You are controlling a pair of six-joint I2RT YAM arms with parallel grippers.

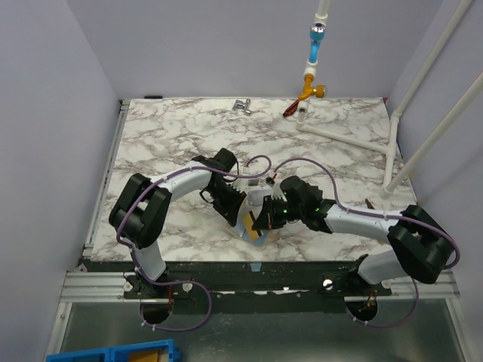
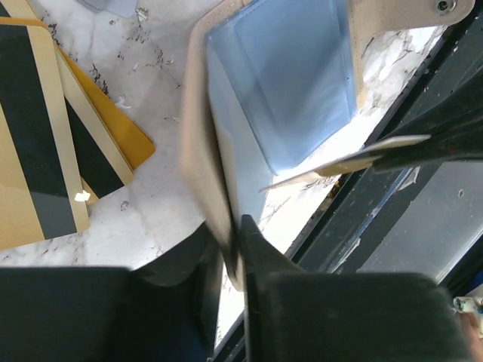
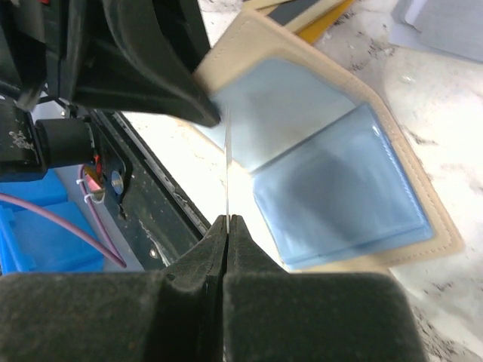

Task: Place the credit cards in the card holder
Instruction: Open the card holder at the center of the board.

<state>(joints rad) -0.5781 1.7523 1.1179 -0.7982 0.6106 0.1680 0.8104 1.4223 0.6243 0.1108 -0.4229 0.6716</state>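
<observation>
The card holder (image 3: 332, 173) is held open at the near edge of the tabletop (image 2: 155, 83), one flap pinched by the left hand (image 2: 230, 234). One credit card (image 2: 347, 162) is pinched edge-on by the right hand (image 3: 226, 226), tip at the holder. Other cards (image 2: 34, 151) are seen flat alongside.

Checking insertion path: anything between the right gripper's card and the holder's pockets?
Nothing visible. The card points at the open card holder unobstructed; the left gripper, clamping the holder's edge, sits close beside the card's tip.
</observation>
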